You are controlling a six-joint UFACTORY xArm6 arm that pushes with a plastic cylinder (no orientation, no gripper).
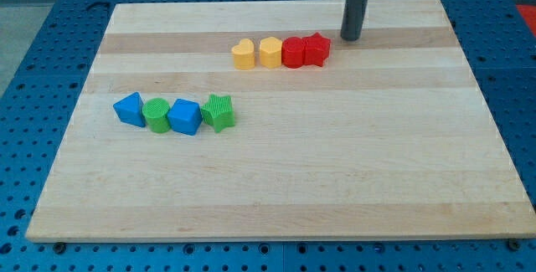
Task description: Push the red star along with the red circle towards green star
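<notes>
Red star (317,48) sits slightly right of centre, touching the red circle (294,53). Both look light, rigid, slippery on wood. No gripper; my tip (351,38) stands just right of the star. Push its far-right face toward the green star (219,112).

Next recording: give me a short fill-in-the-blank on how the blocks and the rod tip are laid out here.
1. The red star block is the upper row's end on the view's ____.
2. The red circle block sits between the red star block and a ____ block.
3. My tip is just to the view's ____ of the red star block.
4. The green star block is next to a ____ block.

Missing words: right; yellow; right; blue
</notes>
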